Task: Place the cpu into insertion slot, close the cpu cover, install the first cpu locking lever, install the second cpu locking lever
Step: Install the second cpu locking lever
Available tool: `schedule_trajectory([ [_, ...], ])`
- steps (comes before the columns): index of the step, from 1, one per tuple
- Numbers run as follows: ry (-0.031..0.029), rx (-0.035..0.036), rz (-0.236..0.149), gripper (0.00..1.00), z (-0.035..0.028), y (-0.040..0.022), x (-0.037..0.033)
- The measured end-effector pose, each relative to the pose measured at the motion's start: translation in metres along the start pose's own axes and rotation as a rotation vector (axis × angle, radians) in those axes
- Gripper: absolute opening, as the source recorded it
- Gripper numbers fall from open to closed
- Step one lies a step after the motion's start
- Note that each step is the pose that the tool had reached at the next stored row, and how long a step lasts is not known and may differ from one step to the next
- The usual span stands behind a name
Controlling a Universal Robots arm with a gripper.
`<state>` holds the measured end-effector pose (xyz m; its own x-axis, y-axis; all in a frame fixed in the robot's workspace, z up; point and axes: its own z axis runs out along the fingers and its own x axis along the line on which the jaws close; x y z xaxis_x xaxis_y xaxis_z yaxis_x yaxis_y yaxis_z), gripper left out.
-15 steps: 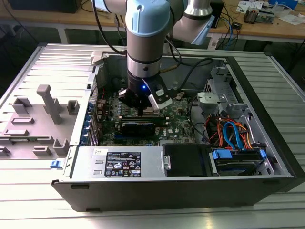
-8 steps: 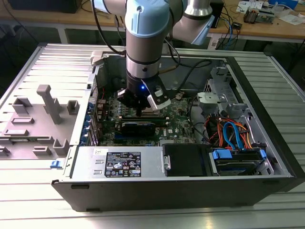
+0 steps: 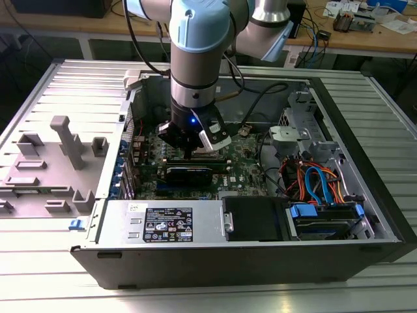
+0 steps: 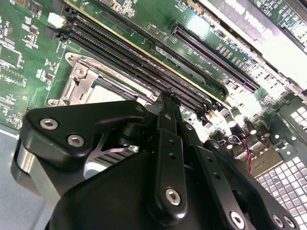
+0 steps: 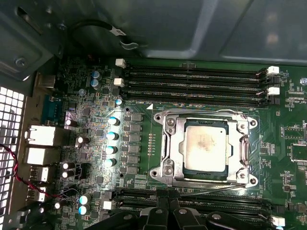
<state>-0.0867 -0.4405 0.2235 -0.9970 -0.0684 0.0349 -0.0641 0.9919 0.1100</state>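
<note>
Free: above cpu cover (image 5: 207, 146) and cpu (image 5: 205, 144) | Blocked: memory slots (image 5: 192, 81) across frame top, capacitors (image 5: 112, 141) left-centre, end effector (image 5: 165, 218) at bottom edge

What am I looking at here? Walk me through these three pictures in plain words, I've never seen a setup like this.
This is a robot arm working inside an opened computer case that lies on a ribbed metal table.

The exterior view is shot from a camera off the arm. It shows the arm reaching down over the green circuit board, with its gripper low above it.

The two wrist views come from cameras riding on the arm. The first wrist view looks at the board: the square silver chip sits in its socket, with the metal cover frame lying around it. Long black memory slots run beside it. The second wrist view looks past the black gripper body.

I cannot see anything held.
</note>
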Motion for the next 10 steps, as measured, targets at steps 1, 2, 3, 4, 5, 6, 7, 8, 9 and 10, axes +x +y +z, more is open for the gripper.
schedule_trajectory([
  [1,0.0,0.0001,0.0,0.11,0.0,0.0,0.0],
  [2,0.0,0.0,0.0,0.11,0.0002,0.0,0.0],
  [3,0.0,0.0,0.0,0.11,0.0004,0.0,0.0],
  [4,0.0,0.0,0.0,0.11,0.0004,0.0,0.0],
  [5,0.0,0.0,0.0,0.11,0.0005,-0.0001,0.0],
  [6,-0.0001,-0.0002,0.0,0.11,0.0005,-0.0001,0.0],
  [7,-0.0002,-0.0003,0.0,0.11,0.0006,-0.0001,0.0],
  [8,-0.0001,-0.0002,0.0,0.11,0.0005,-0.0003,0.0],
  [9,0.0,-0.0001,0.0,0.11,0.0005,-0.0004,0.0],
  [10,-0.0001,-0.0001,0.0,0.11,0.0005,-0.0005,0.0],
])
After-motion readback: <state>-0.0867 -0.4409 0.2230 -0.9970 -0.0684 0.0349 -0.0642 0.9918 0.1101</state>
